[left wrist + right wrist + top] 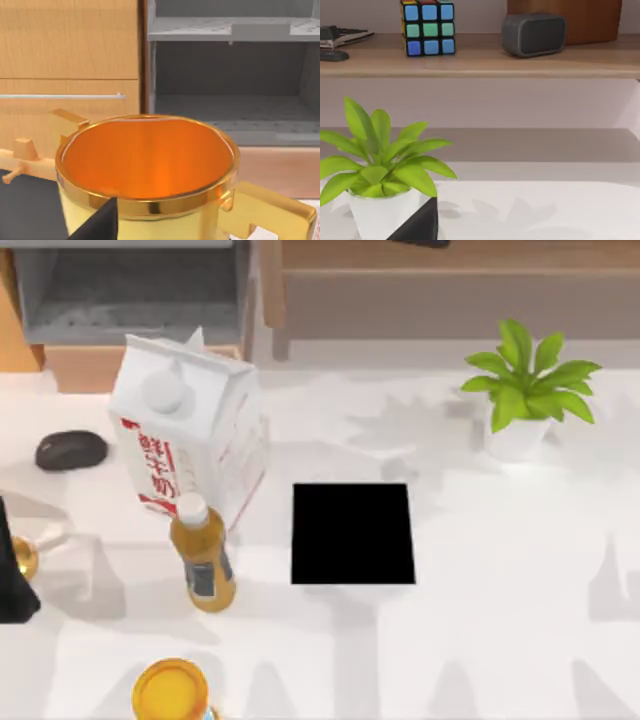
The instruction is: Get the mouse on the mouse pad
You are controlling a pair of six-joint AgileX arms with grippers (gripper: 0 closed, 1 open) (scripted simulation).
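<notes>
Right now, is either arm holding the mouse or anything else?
Nothing appears held. The mouse lies free at the table's left, apart from the mouse pad, with no tool on it.

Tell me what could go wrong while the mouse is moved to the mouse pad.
1. The milk carton and the juice bottle stand between the mouse and the mouse pad; a low carry could knock them over.
2. The mouse is smooth and rounded, so it may slip from the tool.

Dark grey mouse point(71, 450), black mouse pad point(353, 533), seemingly red-lettered white carton point(190, 430)
</notes>
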